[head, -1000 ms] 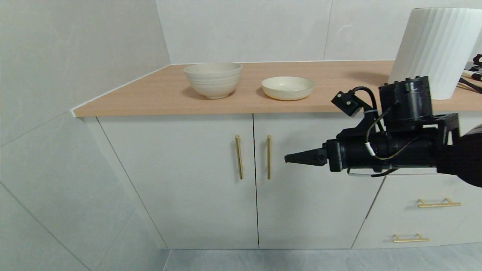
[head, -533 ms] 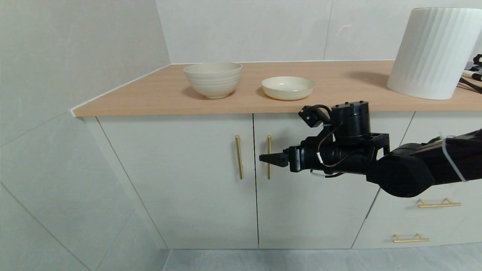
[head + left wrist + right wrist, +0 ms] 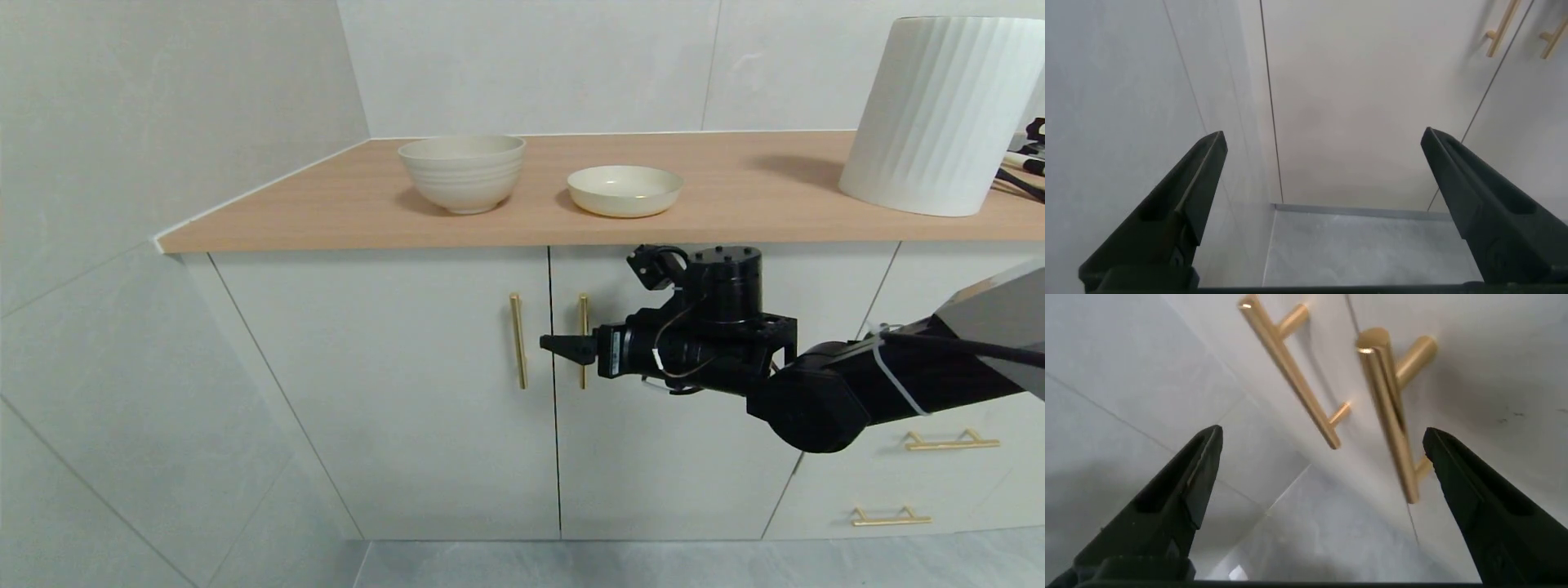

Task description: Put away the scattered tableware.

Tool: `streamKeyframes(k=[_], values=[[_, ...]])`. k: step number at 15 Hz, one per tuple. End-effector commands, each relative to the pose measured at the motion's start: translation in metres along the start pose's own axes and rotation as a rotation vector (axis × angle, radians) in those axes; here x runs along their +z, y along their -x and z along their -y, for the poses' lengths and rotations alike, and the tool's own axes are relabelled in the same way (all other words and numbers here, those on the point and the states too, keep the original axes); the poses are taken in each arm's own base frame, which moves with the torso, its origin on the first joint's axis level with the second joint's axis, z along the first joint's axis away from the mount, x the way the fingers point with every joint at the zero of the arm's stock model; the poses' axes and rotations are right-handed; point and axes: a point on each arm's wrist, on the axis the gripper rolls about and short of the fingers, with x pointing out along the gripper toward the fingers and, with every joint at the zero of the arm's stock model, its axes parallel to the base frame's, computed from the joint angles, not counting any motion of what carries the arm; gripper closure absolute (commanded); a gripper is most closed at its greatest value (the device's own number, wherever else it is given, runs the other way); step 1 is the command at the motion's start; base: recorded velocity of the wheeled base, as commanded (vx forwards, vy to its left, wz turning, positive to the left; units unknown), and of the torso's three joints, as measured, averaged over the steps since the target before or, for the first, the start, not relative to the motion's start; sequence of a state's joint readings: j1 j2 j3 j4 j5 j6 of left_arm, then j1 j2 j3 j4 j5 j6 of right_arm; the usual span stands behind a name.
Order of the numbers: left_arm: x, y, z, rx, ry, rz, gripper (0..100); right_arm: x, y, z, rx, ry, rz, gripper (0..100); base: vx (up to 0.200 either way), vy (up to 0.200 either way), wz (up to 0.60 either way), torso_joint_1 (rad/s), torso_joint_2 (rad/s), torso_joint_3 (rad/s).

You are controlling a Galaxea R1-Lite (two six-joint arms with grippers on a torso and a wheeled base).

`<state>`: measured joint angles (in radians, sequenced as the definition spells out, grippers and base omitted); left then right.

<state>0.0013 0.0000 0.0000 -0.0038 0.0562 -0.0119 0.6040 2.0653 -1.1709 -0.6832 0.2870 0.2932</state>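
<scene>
— Head view: where is the right gripper [image 3: 560, 345]?
— At the cabinet [image 3: 392, 408], with its tip in front of the right door handle [image 3: 583, 312]. Fingers are spread wide and hold nothing. It's probably lining up to pull that door so the tableware can go inside.
— Tableware?
— Bowl [image 3: 462, 171] and shallow dish [image 3: 624, 189] sit apart on the countertop [image 3: 759, 175], above the closed doors, with nothing touching them.
— Left gripper [image 3: 1321, 139]?
— Also wide open and empty. It's held back from the cabinet, likely parked clear.
</scene>
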Motion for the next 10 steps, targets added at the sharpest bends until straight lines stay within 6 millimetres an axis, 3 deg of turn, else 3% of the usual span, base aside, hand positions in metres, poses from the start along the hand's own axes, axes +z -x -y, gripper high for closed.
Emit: streamKeyframes(k=[1, 5, 10], values=[[0.000, 0.000, 0.000, 0.001, 0.000, 0.001, 0, -0.004, -0.005, 0.003, -0.021, -0.002, -0.002, 0, 0.000, 0.000, 0.00, 0.000, 0.00, 0.000], [0.000, 0.000, 0.000, 0.001, 0.000, -0.001, 0, -0.011, -0.026, 0.013, -0.055, 0.012, 0.077, 0, 0.000, 0.000, 0.00, 0.000, 0.00, 0.000], [0.000, 0.000, 0.000, 0.001, 0.000, 0.001, 0, -0.014, -0.029, 0.005, -0.025, -0.054, 0.078, 0, 0.000, 0.000, 0.00, 0.000, 0.00, 0.000]])
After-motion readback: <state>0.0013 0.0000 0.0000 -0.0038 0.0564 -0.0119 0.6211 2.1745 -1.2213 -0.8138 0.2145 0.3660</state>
